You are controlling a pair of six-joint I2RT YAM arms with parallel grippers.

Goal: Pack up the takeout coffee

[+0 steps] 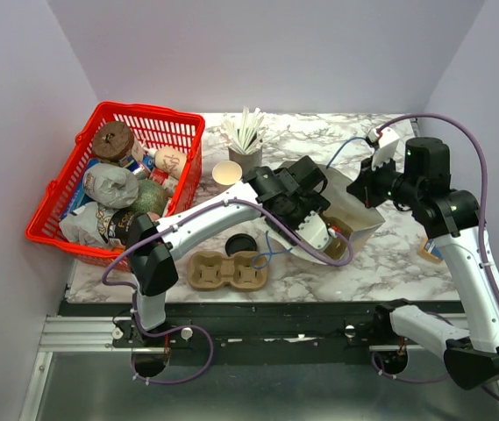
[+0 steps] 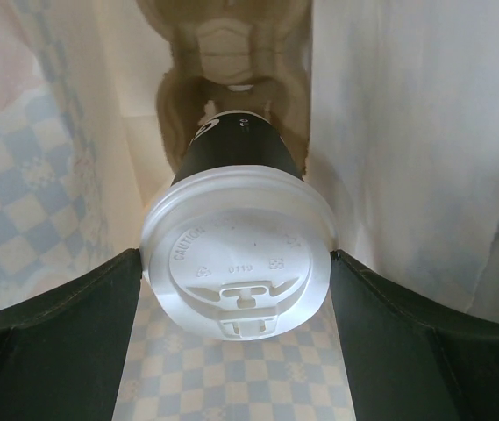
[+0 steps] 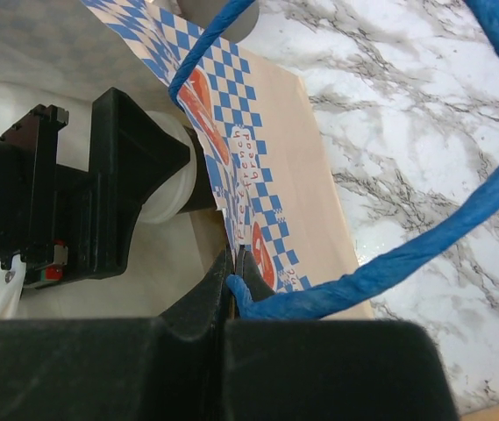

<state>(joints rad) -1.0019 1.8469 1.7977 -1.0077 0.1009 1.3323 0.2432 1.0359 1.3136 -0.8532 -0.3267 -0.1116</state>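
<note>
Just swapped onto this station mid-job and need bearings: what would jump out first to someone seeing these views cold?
The takeout coffee, white lid toward the left wrist camera, sits between the jaws of the left gripper inside the paper bag. The right gripper has its jaws shut on the bag's edge by its blue handle, holding it open. At far left a red basket is heaped with goods.

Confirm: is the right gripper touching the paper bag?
Touching. The right wrist view shows the right gripper with its jaws shut on the rim of the paper bag, right where the blue handle meets it.
</note>
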